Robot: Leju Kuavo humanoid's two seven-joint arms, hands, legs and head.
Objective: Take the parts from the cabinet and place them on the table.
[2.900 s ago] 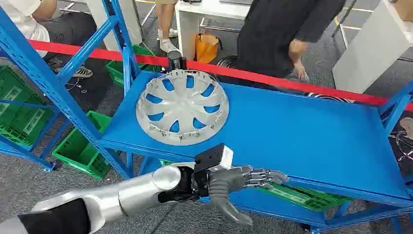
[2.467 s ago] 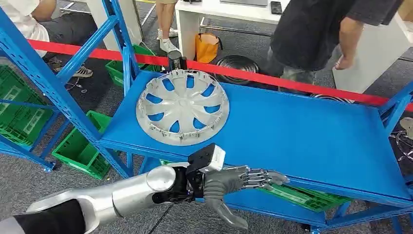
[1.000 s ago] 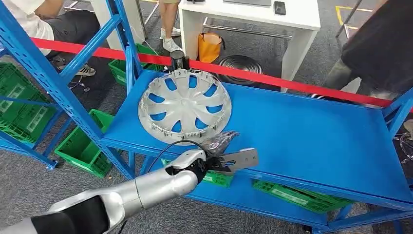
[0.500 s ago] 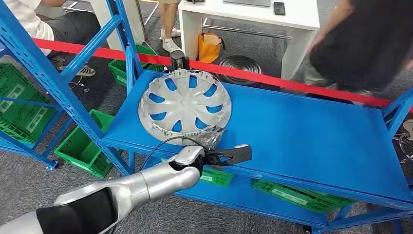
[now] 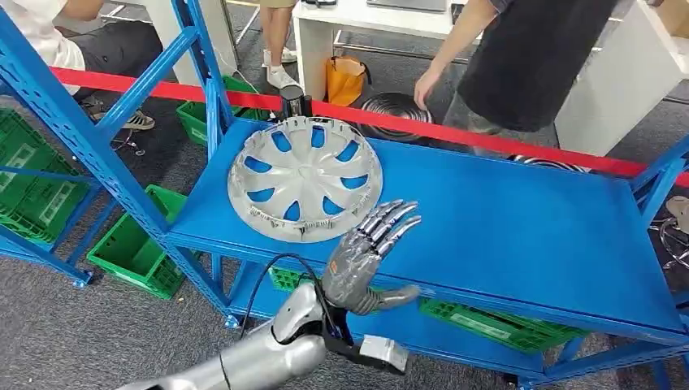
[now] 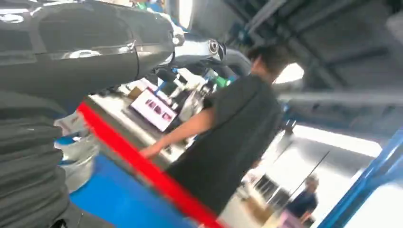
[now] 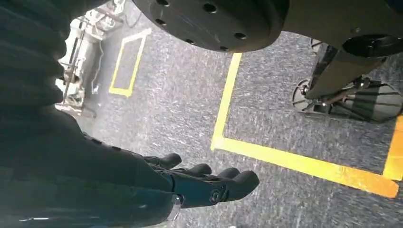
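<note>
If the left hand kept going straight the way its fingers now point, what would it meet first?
Nothing right away, it seems: the left hand points past the hubcap over bare blue shelf, towards the red bar. Depth is uncertain.

Green crates point(image 5: 134, 252) under the rack, red tape point(image 5: 390, 122) across it, person in black point(image 5: 528, 61) behind.

Silver arm point(image 5: 252, 361), black cable, grey left hand point(image 5: 364, 260).
</note>
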